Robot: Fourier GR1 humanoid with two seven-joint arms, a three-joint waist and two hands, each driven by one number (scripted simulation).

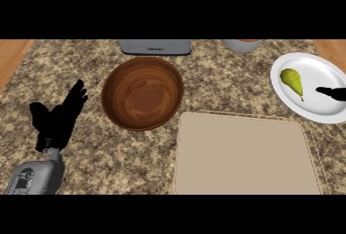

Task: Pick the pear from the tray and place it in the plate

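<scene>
Right hand (332, 93), only fingertips showing at the plate's (317, 107) right edge, grip state unreadable; pear (291, 80) lies on the plate, just left of hand; left hand (59, 116) spread, far left of plate.

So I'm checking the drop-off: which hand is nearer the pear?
Right. The right hand shows at the view's right edge over the plate, just beside the pear. The left hand rests open far across the counter, beyond the wooden bowl.

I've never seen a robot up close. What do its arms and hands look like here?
The left hand is all black, with slim fingers and a thumb, on a grey forearm bearing dark markings. Of the right hand only a black tip shows at the view's edge.
</scene>
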